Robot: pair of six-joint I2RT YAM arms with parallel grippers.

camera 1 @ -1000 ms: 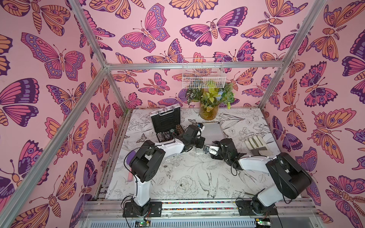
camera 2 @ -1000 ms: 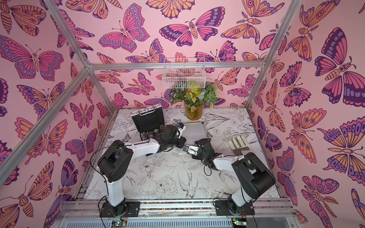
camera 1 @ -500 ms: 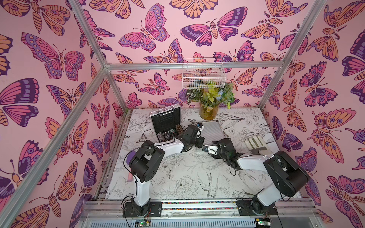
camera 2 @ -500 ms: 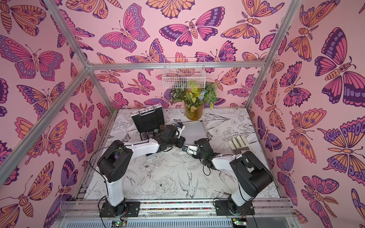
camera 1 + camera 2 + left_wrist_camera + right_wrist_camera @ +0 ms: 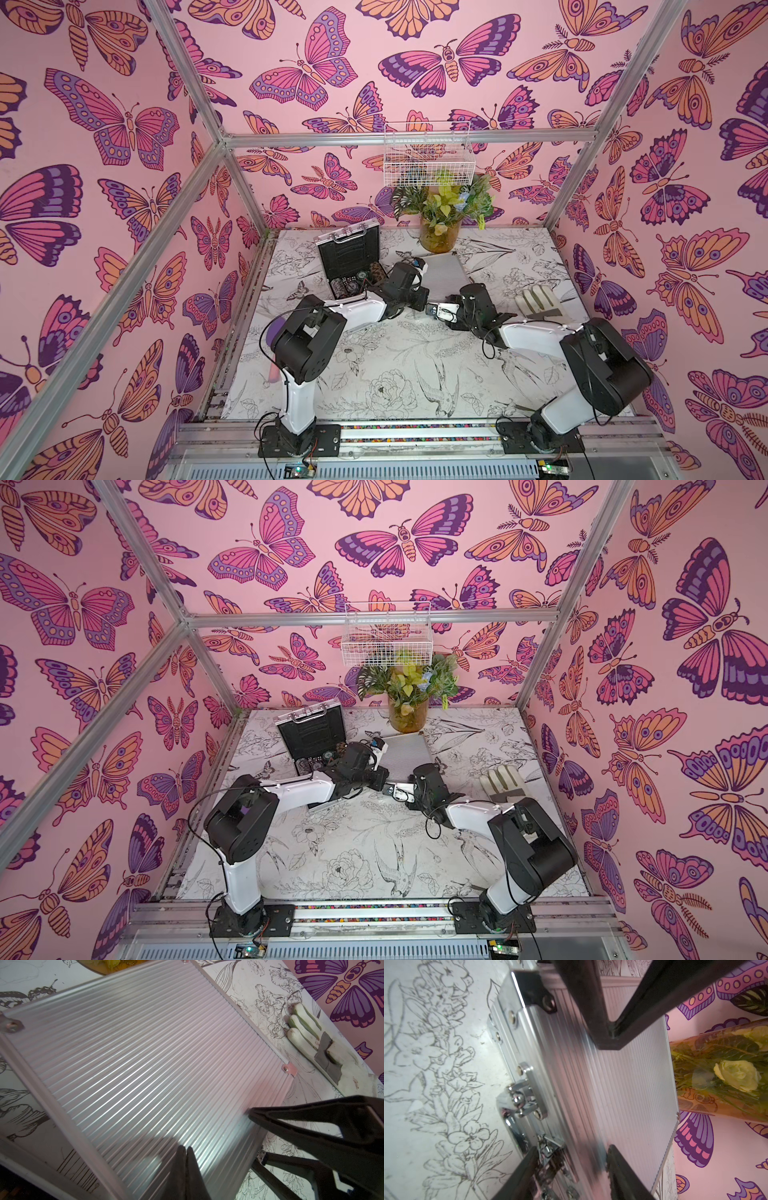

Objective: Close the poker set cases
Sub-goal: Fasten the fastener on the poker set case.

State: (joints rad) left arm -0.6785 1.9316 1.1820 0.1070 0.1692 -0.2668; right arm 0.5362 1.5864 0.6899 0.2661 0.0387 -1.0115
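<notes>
A closed case [image 5: 444, 272] lay near the back edge of the tabletop [image 5: 395, 374]; an open case [image 5: 349, 253] stood by its back-left corner. The left gripper [image 5: 186, 1150], pinched tight, touched the closed lid [image 5: 145, 1064]. The right gripper [image 5: 571, 1165], half-spread, straddled the latch [image 5: 550, 1153].

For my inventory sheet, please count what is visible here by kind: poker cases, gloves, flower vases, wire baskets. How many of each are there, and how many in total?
Poker cases: 2 (open case, lid-down case)
Gloves: 1
Flower vases: 1
Wire baskets: 1
Total: 5
</notes>
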